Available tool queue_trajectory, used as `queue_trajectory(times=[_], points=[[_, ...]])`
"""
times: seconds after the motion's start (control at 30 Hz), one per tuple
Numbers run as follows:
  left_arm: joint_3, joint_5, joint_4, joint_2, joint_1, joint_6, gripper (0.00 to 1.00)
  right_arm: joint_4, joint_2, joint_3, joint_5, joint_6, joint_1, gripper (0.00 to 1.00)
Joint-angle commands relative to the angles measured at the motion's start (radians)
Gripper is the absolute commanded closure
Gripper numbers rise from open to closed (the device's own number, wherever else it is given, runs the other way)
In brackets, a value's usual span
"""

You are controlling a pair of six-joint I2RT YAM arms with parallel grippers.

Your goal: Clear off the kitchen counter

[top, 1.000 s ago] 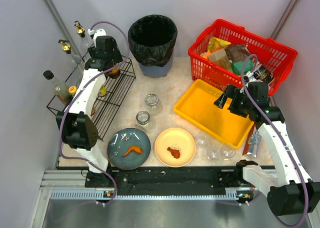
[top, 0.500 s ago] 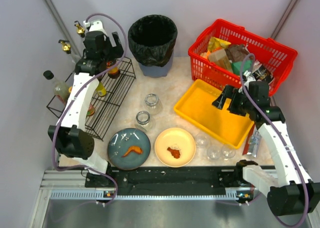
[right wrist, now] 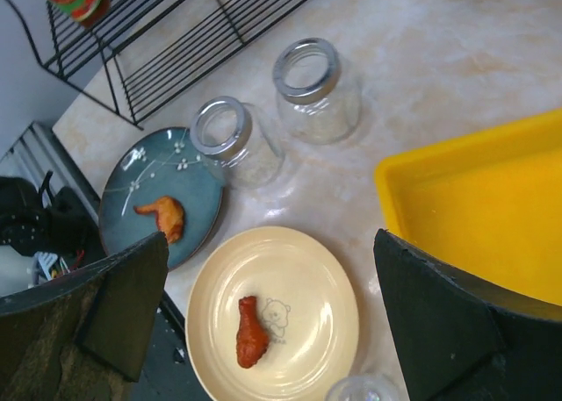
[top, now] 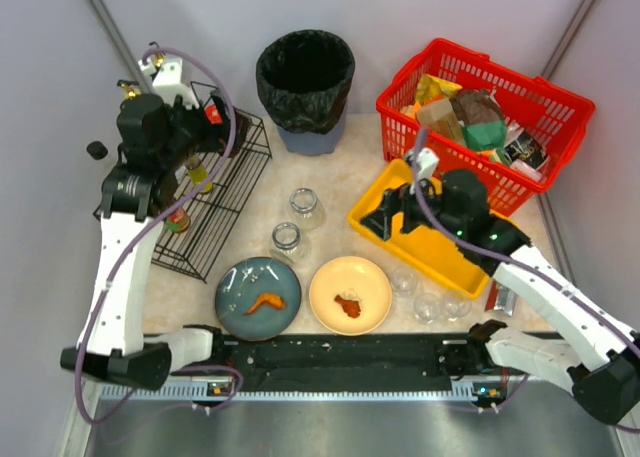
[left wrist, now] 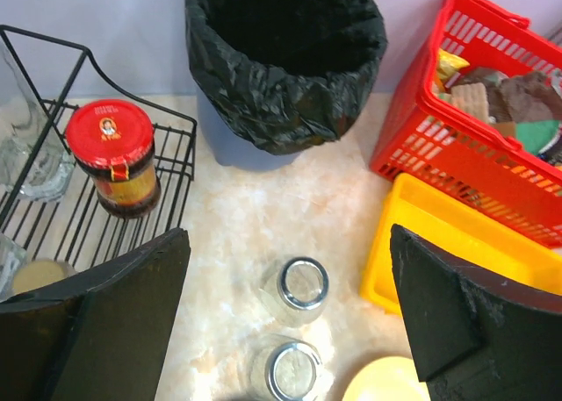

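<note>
In front of the bin (top: 305, 77) the kitchen counter (top: 335, 167) is bare, and a gripper could come down there. Further in front of the bin, two open glass jars (top: 305, 207) stand close together and narrow this way. Left of the bin the wire rack (top: 225, 192) with its bottles closes that side. Right of the bin the red basket (top: 480, 107) leaves only a slim gap. Front-right of the bin lies the yellow tray (top: 440, 247). Farthest in front, the blue plate (top: 258, 297), the cream plate (top: 350, 294) and the small glasses (top: 428, 305) fill the counter's near edge.
</note>
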Motion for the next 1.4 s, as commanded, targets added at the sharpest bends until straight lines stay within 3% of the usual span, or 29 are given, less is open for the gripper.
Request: queue_trajectory(times=[0.0,0.1,0.5,0.9,1.37], points=[[-0.074,0.075,-0.050,-0.097,-0.001,-0.002,0.01,0.200,0.092,-0.011,0.071,-0.107,0.160,0.02],[-0.113,0.087,-0.083,-0.172,-0.001,-0.001,0.01,0.272,0.167,-0.011,0.117,-0.167,0.259,0.02],[-0.211,0.205,-0.113,-0.361,-0.001,-0.053,0.01,0.508,0.575,0.056,0.170,-0.245,0.441,0.02],[-0.389,0.255,0.013,-0.524,-0.001,-0.102,0.01,0.699,0.871,0.125,0.153,-0.366,0.449,0.02],[-0.364,0.215,-0.041,-0.547,-0.001,-0.068,0.01,0.806,0.935,0.131,0.177,-0.412,0.432,0.01]])
